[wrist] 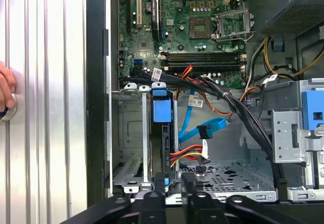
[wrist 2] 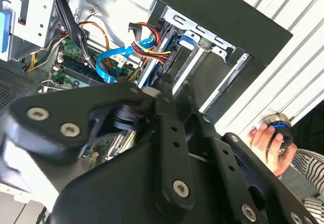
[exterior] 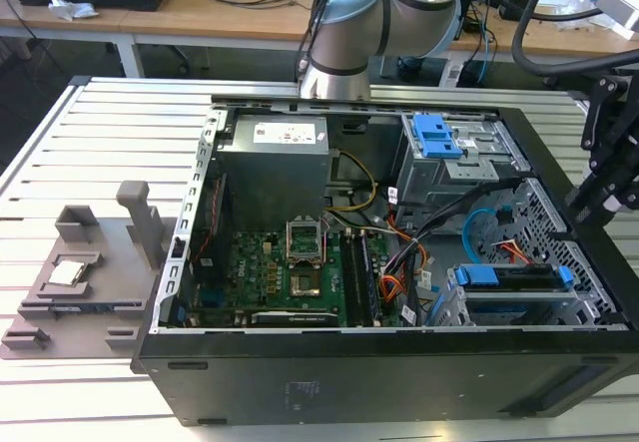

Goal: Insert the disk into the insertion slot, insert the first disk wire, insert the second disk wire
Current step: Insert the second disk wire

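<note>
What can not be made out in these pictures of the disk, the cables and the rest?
- Disk label and back end: first wrist view, seen edge-on inside the slot, whose metal walls hide them.
- Light-blue cable far end: first wrist view, it passes under the black cable bundle.
- Green board: second wrist view, the gripper covers most of it.
- Hand: first wrist view, cut off by the picture's edge.

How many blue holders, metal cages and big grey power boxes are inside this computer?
Blue holders: 2 (one around the disk, one bare bracket)
Metal cages: 2 (the one with the insertion slot, and the taller cage)
Grey power box: 1
Total: 5
</note>
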### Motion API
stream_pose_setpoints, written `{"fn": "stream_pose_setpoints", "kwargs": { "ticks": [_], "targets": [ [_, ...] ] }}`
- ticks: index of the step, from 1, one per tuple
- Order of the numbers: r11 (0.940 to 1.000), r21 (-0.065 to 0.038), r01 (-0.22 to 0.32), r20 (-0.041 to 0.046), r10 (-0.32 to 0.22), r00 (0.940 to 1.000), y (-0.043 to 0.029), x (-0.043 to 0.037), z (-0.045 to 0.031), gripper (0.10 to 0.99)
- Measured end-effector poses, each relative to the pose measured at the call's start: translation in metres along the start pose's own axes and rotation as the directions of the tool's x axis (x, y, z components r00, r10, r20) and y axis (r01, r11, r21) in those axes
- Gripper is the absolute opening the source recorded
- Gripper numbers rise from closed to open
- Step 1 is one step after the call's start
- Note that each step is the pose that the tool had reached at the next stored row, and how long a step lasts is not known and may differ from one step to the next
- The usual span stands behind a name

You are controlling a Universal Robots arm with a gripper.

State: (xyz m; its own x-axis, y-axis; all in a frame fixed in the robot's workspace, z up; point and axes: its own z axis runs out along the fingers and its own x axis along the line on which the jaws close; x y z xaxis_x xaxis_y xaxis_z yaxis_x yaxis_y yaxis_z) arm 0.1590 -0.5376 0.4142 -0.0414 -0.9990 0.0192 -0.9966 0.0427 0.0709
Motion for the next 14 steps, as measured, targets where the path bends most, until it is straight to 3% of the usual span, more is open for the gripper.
{"fn": "stream_pose_setpoints", "kwargs": {
  "ticks": [2, 4, 6, 14],
  "targets": [
    [1.0, 0.0, 0.0, 0.0, 0.0, 1.0, 0.0, 0.0, 0.0, 0.361],
    [1.0, 0.0, 0.0, -0.0001, 0.0, 1.0, 0.0024, -0.0014, 0.0001, 0.361],
    [1.0, 0.0, 0.0, 0.0, 0.0, 1.0, 0.0074, -0.0083, 0.0003, 0.361],
    [1.0, 0.0, 0.0, 0.0, 0.0, 1.0, 0.0323, -0.0073, 0.0021, 0.361]
  ]
}}
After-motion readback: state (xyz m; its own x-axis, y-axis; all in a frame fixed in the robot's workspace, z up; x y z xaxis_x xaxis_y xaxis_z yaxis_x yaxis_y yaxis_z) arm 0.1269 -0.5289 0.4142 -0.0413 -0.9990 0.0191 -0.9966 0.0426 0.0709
